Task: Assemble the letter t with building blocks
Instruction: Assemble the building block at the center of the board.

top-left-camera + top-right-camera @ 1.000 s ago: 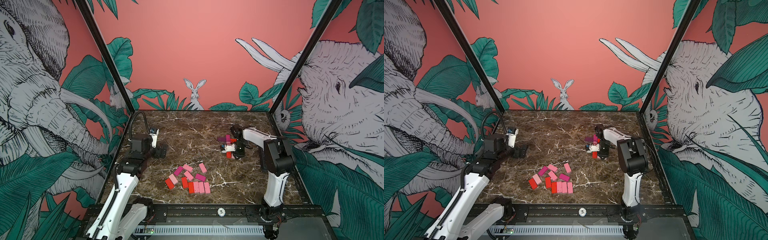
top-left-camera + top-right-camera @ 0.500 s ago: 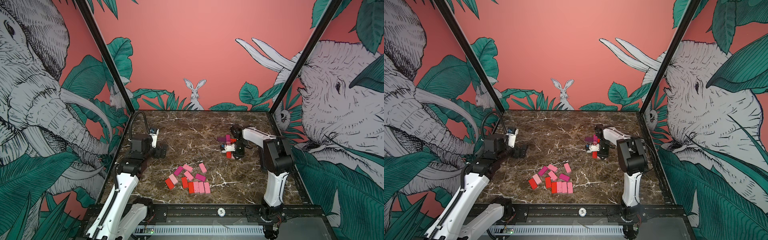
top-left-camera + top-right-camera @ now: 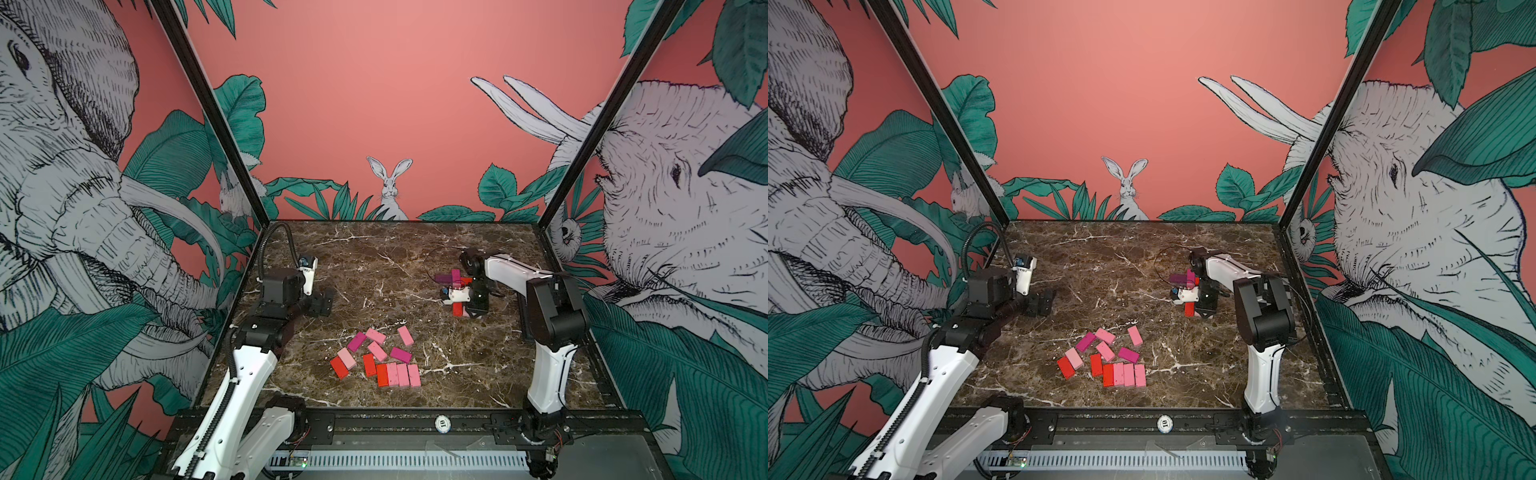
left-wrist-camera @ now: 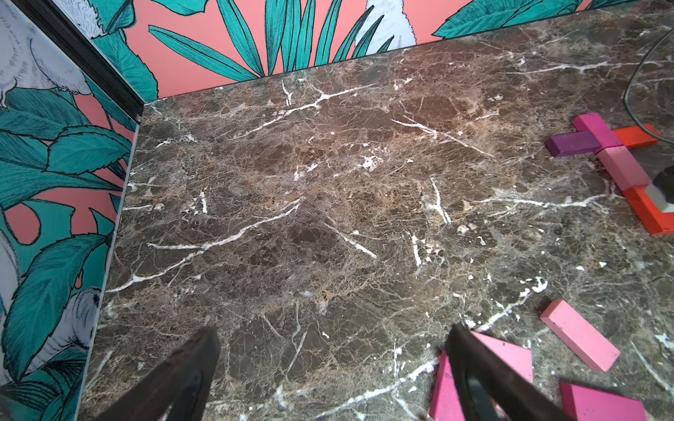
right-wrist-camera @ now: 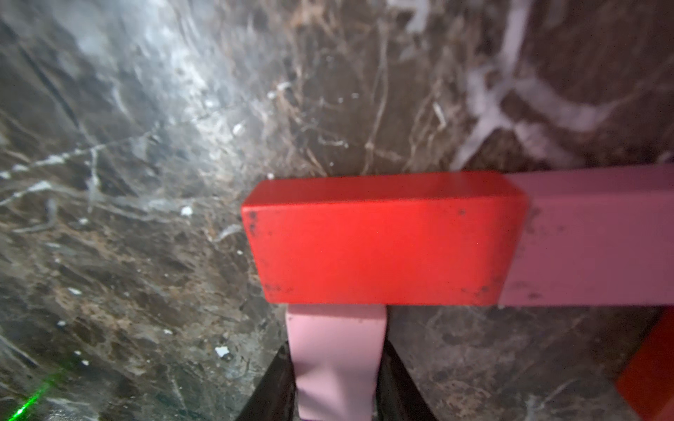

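The part-built t (image 3: 455,276) lies flat on the right half of the marble table (image 3: 374,257), mid-depth. Its stem is a magenta block (image 4: 592,127), a pink block (image 4: 623,167) and a red block (image 5: 383,237) set end to end, w/ a dark purple block (image 4: 574,144) and a second red block (image 4: 636,136) as crossbar. A pale pink block (image 5: 337,335) butts square against the long side of the stem's red end. The right gripper (image 5: 337,368) has it betw. its jaws, snug on both sides; can't tell if they're pinching or slack. Spare blocks (image 3: 376,361), approx a dozen, lie loose near front centre, well apart from the t. The left gripper (image 3: 323,300) hangs over the table's left side, jaws wide apart, empty. Risk: the pieces only touch and nothing locks them. Any sideways drag or twist as the right gripper lifts off could shove the red end out of line or tip the pale pink block. Only the right wrist view shows that block and its contact; in both top views the gripper body hides it. Only the left wrist view shows the whole cross plainly.
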